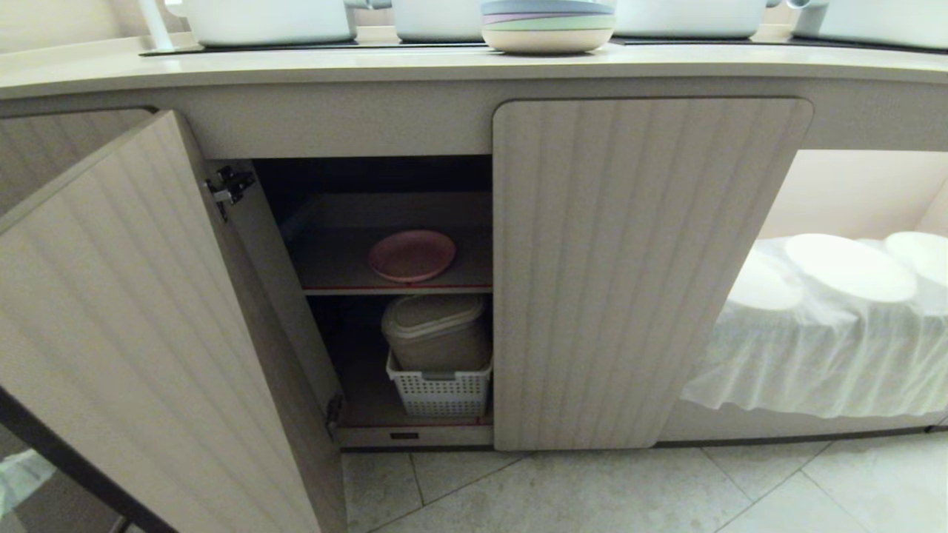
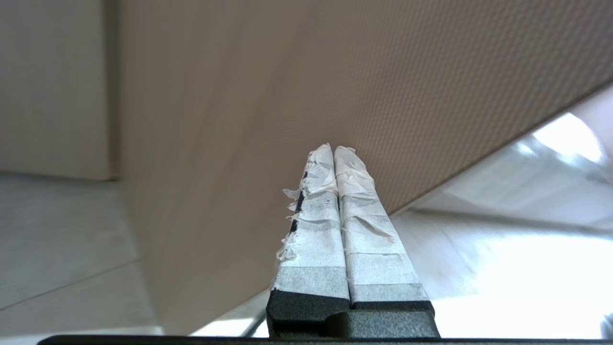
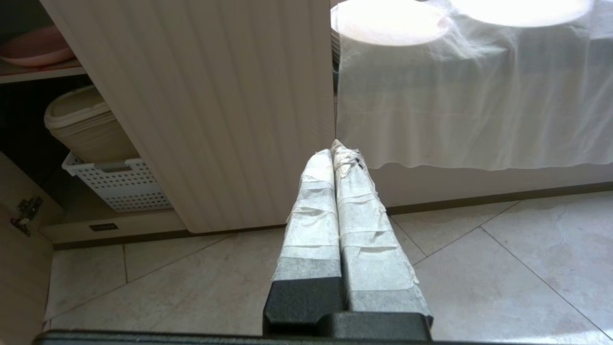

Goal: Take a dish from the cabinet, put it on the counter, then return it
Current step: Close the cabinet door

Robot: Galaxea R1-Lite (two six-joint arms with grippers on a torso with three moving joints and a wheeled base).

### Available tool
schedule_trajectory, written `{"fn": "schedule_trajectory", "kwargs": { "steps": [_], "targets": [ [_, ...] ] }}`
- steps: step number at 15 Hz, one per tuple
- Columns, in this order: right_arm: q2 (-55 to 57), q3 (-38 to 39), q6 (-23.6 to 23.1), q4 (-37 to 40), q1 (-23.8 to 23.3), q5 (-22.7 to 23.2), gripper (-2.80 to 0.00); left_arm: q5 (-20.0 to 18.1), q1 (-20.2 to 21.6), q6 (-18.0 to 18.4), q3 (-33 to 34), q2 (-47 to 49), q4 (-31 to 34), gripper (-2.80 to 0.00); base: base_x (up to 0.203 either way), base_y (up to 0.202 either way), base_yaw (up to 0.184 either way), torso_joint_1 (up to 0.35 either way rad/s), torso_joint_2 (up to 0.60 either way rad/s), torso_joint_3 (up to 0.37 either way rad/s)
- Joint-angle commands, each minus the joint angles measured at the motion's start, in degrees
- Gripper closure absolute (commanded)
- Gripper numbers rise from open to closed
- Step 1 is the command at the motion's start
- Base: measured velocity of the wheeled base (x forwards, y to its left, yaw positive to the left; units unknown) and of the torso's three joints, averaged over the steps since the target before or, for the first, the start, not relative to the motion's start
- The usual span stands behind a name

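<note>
Currently: pink dish [image 1: 411, 255] lies flat on the cabinet's upper shelf [image 1: 333, 255], left door [image 1: 141, 333] open. Likely light, rigid, smooth, chippable; grip at the near rim. My left gripper [image 2: 334, 149] and right gripper [image 3: 337, 148]: jaws closed, empty.

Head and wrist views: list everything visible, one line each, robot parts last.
dish: 1, pink, upper cabinet shelf
cabinet: 1, ribbed beige; left door open, right door closed
lidded tub: 1, beige, in the basket
basket: 1, white perforated, cabinet bottom
counter: 1, cream, above cabinet
plate stack: 1, pastel, on counter
pots: several, white, counter back
white discs: at least three, on cloth in recess
cloth: 1, white, draped in recess
floor: beige tiles
left end effector: shut, beside the open door
right end effector: shut, empty, above the floor
</note>
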Motion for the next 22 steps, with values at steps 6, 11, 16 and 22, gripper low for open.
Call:
{"fn": "schedule_trajectory", "kwargs": {
  "steps": [6, 11, 16, 22],
  "targets": [
    [0.0, 0.0, 0.0, 0.0, 0.0, 0.0, 0.0, -11.1, -5.0, 0.0, -1.1, 8.2, -5.6, 0.0, 0.0, 0.0, 0.0, 0.0, 0.0, 0.0],
    [0.0, 0.0, 0.0, 0.0, 0.0, 0.0, 0.0, -11.0, -11.3, -1.4, -1.2, 15.2, -17.5, 0.0, 0.0, 0.0, 0.0, 0.0, 0.0, 0.0],
    [0.0, 0.0, 0.0, 0.0, 0.0, 0.0, 0.0, -10.9, -15.1, -1.7, -3.5, 21.0, -21.1, 0.0, 0.0, 0.0, 0.0, 0.0, 0.0, 0.0],
    [0.0, 0.0, 0.0, 0.0, 0.0, 0.0, 0.0, -10.0, -18.8, -1.4, -5.0, 28.1, -27.9, 0.0, 0.0, 0.0, 0.0, 0.0, 0.0, 0.0]
  ]
}}
